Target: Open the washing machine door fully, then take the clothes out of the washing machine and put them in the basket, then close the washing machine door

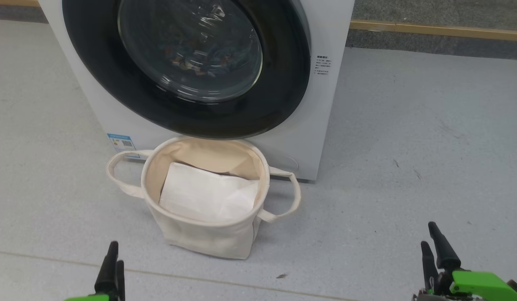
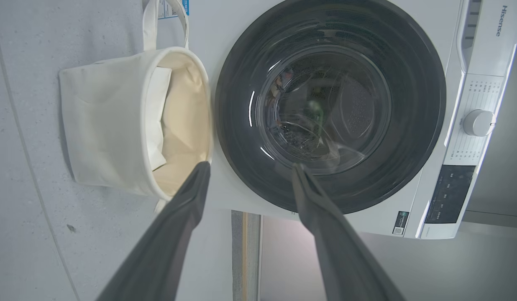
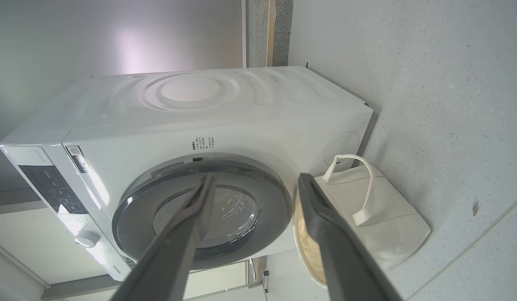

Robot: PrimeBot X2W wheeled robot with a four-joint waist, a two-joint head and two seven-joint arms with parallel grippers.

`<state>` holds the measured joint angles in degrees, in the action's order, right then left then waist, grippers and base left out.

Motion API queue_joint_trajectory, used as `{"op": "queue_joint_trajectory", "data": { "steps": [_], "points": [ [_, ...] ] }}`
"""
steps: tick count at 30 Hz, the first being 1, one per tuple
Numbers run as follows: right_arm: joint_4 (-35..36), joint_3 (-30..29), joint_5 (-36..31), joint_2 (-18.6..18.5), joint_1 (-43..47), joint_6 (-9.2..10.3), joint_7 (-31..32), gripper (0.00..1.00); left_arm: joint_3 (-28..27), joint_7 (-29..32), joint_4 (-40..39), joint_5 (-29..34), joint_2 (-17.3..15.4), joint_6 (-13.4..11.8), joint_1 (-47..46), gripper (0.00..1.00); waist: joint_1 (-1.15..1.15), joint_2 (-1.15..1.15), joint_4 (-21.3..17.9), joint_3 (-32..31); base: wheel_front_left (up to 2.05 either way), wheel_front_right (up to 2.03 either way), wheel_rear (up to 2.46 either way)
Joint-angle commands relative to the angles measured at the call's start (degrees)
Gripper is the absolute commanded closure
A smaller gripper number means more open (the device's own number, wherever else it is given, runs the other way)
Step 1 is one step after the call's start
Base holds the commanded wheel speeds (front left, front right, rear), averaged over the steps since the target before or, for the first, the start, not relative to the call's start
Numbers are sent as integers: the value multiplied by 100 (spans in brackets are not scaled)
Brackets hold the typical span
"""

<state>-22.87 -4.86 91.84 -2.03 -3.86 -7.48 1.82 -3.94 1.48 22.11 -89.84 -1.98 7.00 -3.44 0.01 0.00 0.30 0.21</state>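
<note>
Washing machine door (image 1: 187,67) slightly ajar at far side, clothes (image 1: 191,58) dim through it. Basket (image 1: 208,238) just beside it, nearer you. Your left gripper (image 1: 116,255) and right gripper (image 1: 428,235) hover near, fingers apart, empty.

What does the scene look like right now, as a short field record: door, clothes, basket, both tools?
door: washing machine door slightly ajar
load: clothes inside, seen through the door
basket: basket on the floor before the washing machine, holding a white sheet
left: left tool open, empty
right: right tool open, empty
progress: no step done yet
</note>
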Motion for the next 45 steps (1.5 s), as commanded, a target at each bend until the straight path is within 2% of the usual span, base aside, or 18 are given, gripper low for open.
{"op": "queue_joint_trajectory", "data": {
  "steps": [1, 11, 17, 30, 39, 45],
  "points": [
    [156, 55, 15, -30, -362, 0, -75, 0, -32, -69, -185, 60, -40, -5, -333, 0, -1, 0, 3, -1, 0, 0, 0],
    [159, 150, -40, -52, -471, 0, -224, 0, -16, -219, -198, 167, -44, -12, -451, 0, -1, 0, 13, -4, 0, 0, 0],
    [236, 262, -472, -128, -544, 0, -348, 0, 11, -319, -271, 681, -48, -35, -537, 0, -1, 0, 18, -15, 0, 0, 0],
    [791, 221, -2963, -70, -603, -1, -569, 0, 302, -537, -522, 2409, -188, -195, -738, 0, -1, 0, 26, -36, 0, 0, 0],
    [1100, 270, -4717, -64, -686, -1, -720, 0, 677, -688, -725, 3813, -383, -455, -856, 0, -1, 0, 43, -38, 0, 0, 0],
    [1227, 262, -5576, -57, -721, -1, -821, 0, 894, -788, -807, 4564, -510, -630, -943, 0, -1, 0, 49, -48, 0, 0, 0]
  ]
}}
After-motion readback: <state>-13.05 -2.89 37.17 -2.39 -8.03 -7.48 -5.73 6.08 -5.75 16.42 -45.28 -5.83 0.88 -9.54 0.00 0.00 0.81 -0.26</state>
